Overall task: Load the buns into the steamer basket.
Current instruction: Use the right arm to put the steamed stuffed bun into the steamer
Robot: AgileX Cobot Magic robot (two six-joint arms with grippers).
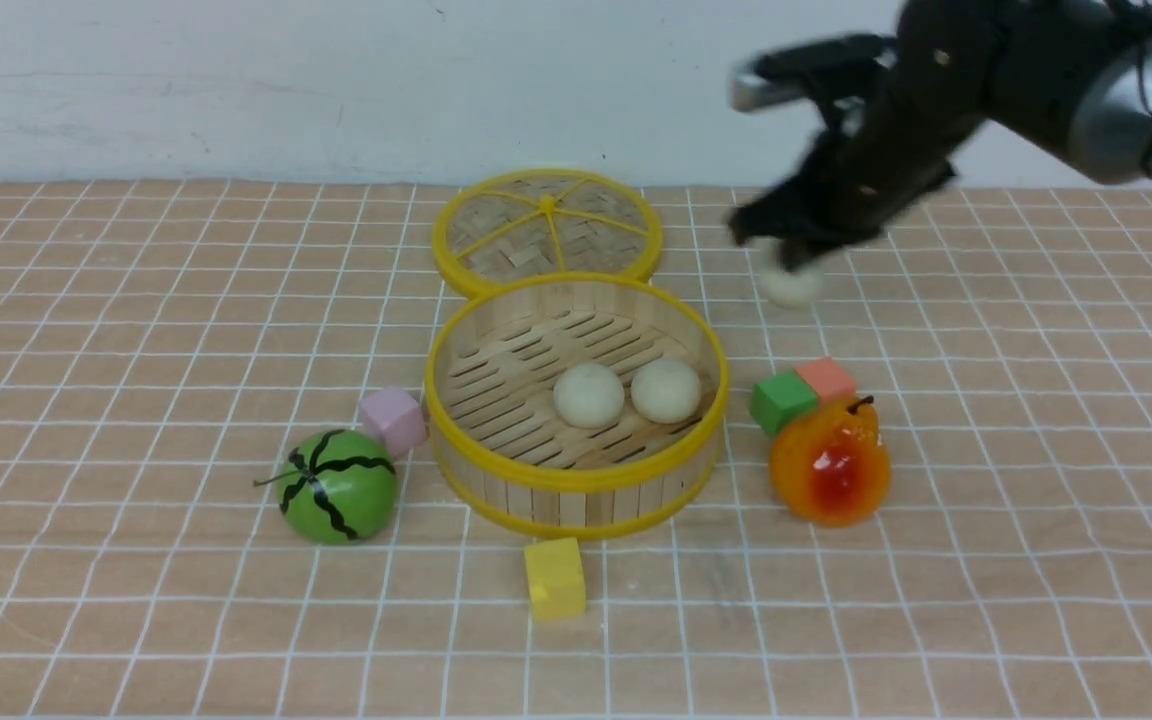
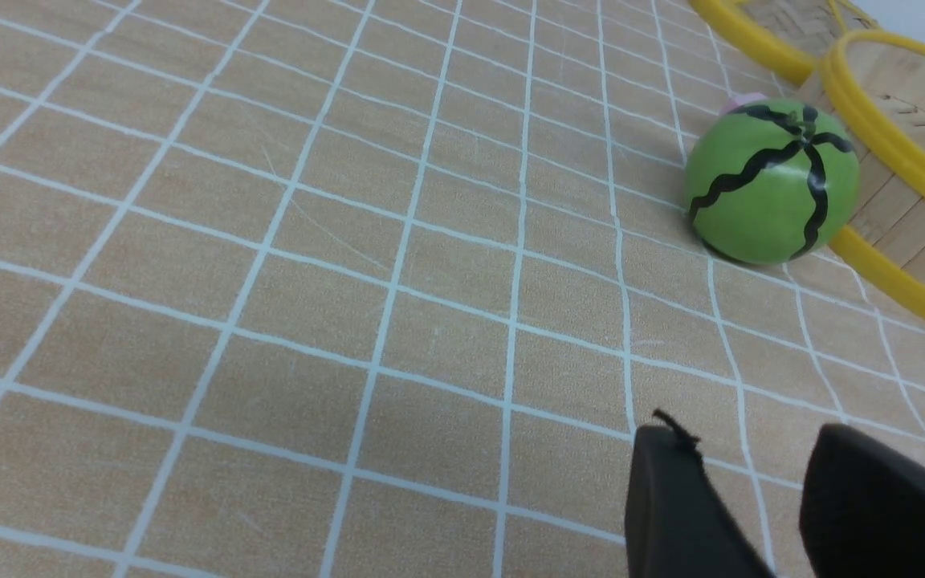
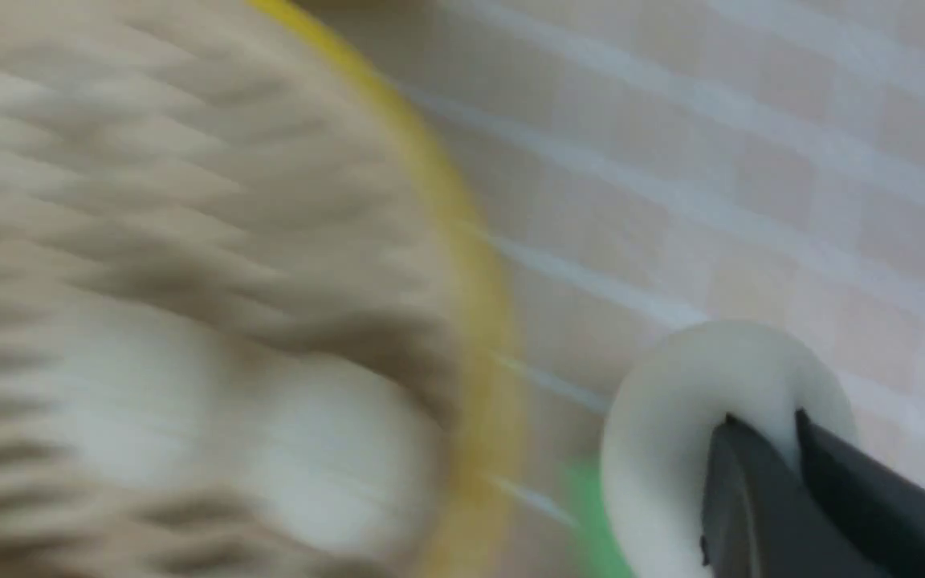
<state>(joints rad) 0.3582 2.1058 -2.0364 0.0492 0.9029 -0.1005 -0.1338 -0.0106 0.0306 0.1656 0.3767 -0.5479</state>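
1. Two smooth off-white dough buns (image 1: 589,394) lie in the round slatted bamboo steamer basket (image 1: 576,482), below and left of the right gripper (image 1: 786,255); a third bun (image 1: 792,285) hangs clamped in its tips.
2. Risk, as I judge it: the pinch looks shallow; a quick swing could shake that bun loose short of the rim, beside the small green block (image 1: 782,400).
3. Left gripper (image 2: 755,486): fingers apart, holding nothing.
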